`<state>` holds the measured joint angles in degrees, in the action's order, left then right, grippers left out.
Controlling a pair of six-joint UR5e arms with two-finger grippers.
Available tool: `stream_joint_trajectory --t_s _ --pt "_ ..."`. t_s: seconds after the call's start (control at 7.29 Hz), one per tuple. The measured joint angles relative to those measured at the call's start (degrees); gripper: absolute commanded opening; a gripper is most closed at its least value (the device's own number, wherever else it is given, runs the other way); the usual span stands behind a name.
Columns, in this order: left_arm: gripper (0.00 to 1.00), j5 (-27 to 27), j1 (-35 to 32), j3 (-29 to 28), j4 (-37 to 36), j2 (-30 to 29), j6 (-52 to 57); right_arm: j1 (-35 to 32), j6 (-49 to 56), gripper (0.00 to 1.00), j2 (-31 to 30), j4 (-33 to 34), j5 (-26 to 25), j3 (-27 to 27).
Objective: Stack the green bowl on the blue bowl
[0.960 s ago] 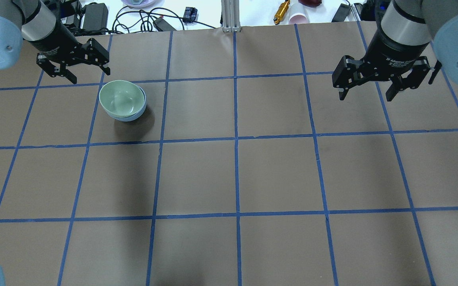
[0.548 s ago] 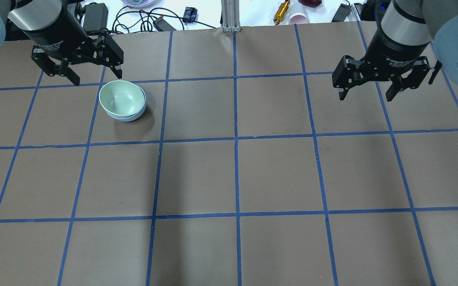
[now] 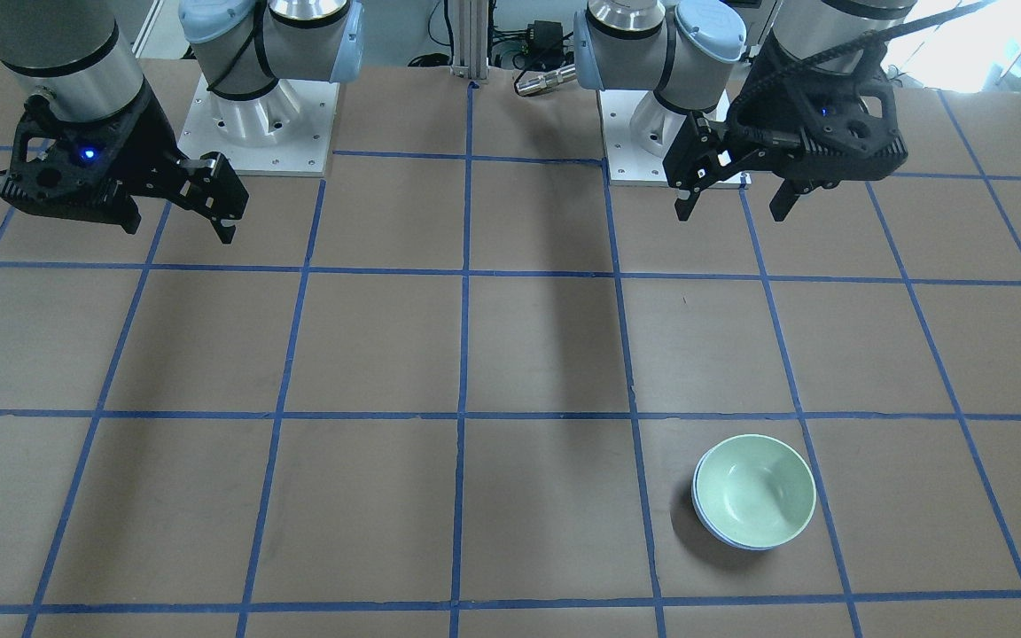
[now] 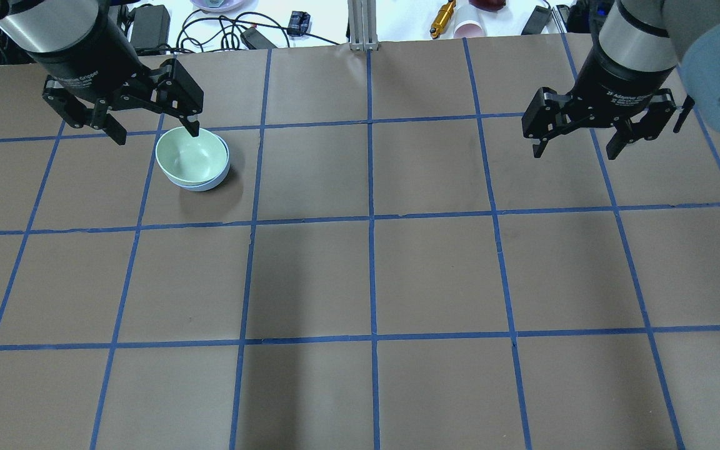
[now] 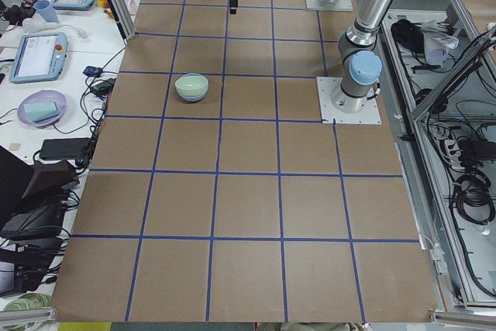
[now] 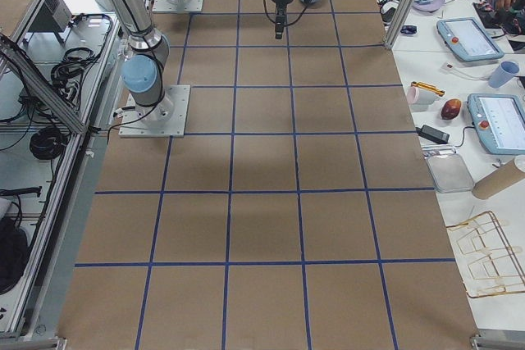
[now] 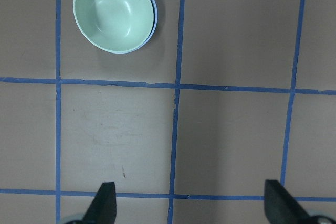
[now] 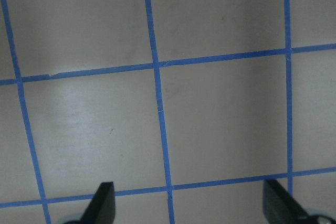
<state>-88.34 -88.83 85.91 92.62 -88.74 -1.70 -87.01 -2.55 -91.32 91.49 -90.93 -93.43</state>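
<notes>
The green bowl [image 4: 190, 156] sits nested inside the blue bowl [image 4: 210, 184] on the brown table's far left part. Only a thin rim of the blue bowl shows around it. The stack also shows in the front-facing view, green bowl [image 3: 757, 489] in blue bowl [image 3: 716, 530], and in the left wrist view, green bowl [image 7: 113, 11] with the blue rim [image 7: 154, 17]. My left gripper [image 4: 157, 132] is open and empty, high above the table and apart from the bowls. My right gripper [image 4: 575, 153] is open and empty over the far right.
Blue tape lines grid the table. Beyond its far edge lie cables [image 4: 222, 31], a yellow tool [image 4: 442, 17], a pink cup [image 4: 467, 28] and a metal post [image 4: 360, 25]. The arm bases [image 3: 253, 115] stand at the robot's side.
My left gripper has swung to the right in the overhead view, from left of the bowls to over their far rim, still open. The bowls and the right arm have not moved.
</notes>
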Motion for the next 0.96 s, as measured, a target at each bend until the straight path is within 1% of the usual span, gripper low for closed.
stream_joint_trajectory --t_s 0.96 --pt "1.00 -1.77 -0.26 -0.16 2.33 0.77 1.86 0.00 0.00 1.00 0.00 0.00 -0.04 0.00"
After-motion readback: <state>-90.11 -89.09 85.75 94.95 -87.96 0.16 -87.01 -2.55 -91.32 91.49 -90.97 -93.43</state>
